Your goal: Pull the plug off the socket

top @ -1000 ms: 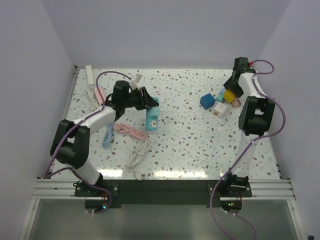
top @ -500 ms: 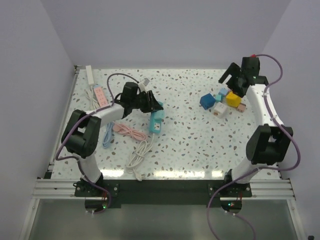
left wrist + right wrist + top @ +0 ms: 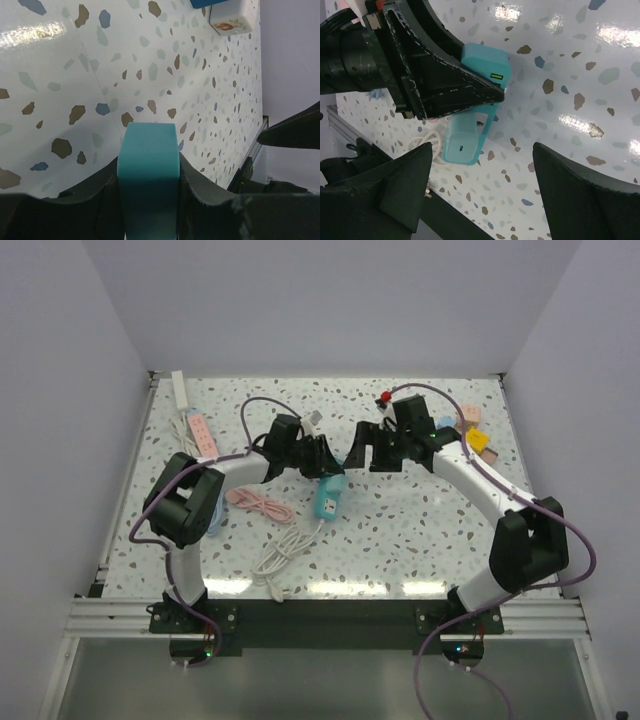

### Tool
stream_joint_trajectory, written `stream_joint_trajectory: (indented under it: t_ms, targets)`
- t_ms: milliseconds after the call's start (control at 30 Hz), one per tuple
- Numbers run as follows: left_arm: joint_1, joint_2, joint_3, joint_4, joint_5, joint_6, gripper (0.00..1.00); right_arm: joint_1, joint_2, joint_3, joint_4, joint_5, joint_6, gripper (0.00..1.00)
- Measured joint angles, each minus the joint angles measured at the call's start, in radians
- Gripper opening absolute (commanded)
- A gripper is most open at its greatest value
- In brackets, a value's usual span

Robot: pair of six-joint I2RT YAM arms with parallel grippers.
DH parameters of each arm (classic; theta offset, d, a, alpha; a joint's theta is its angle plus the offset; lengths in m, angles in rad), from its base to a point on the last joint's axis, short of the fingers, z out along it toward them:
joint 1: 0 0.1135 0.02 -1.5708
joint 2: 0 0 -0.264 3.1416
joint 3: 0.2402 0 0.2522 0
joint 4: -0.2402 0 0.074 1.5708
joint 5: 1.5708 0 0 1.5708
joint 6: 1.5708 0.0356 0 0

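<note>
I can see a white power strip (image 3: 179,388) and a pink power strip (image 3: 200,430) by the far-left edge, a coiled pink cable (image 3: 258,504) nearer me, and a yellow block (image 3: 479,440) far right.

Top cam: high at 6 o'clock edge, facing 12, wide on table (image 3: 400,530). Wrist cams: super close, both sharing teal socket (image 3: 148,165).

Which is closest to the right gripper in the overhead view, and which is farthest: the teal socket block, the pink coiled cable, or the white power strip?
1. teal socket block, just beside the right gripper, near the table's middle.
2. pink coiled cable, left of centre.
3. white power strip, far left corner.
</note>
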Motion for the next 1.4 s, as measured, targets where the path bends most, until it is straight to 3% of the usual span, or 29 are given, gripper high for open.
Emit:
stream_joint_trajectory:
  t_ms: [300,433,500,533,600,633,733,1033,1233,1400]
  targets:
    - [-0.024,0.0,0.0,0.033,-0.004,-0.039,0.0,0.083,0.092,0.0,0.06,-0.02,0.018,0.75]
    - [-0.026,0.0,0.0,0.039,-0.006,-0.051,0.0,0.111,0.122,0.0,0.06,-0.021,0.026,0.65]
    - [-0.026,0.0,0.0,0.04,-0.007,-0.055,0.0,0.117,0.13,0.0,0.063,-0.021,0.032,0.56]
    - [-0.026,0.0,0.0,0.042,-0.007,-0.056,0.0,0.118,0.134,0.0,0.067,-0.023,0.037,0.44]
    - [-0.026,0.0,0.0,0.047,-0.008,-0.058,0.0,0.119,0.14,0.0,0.077,-0.024,0.048,0.3]
    - [-0.026,0.0,0.0,0.047,-0.012,-0.057,0.0,0.12,0.142,0.0,0.08,-0.028,0.055,0.17]
    - [-0.026,0.0,-0.001,0.056,-0.016,-0.054,0.0,0.119,0.143,0.0,0.079,-0.03,0.072,0.0]
    - [-0.025,0.003,-0.047,0.127,-0.001,-0.048,0.0,0.104,0.111,0.003,0.012,-0.034,0.054,0.0]
    - [0.042,0.026,-0.103,0.126,-0.003,-0.027,0.0,-0.052,-0.082,-0.009,-0.075,-0.11,-0.016,0.0]
    - [0.074,0.024,-0.108,0.122,0.003,-0.023,0.0,-0.158,-0.146,0.004,-0.152,-0.037,-0.074,0.0]
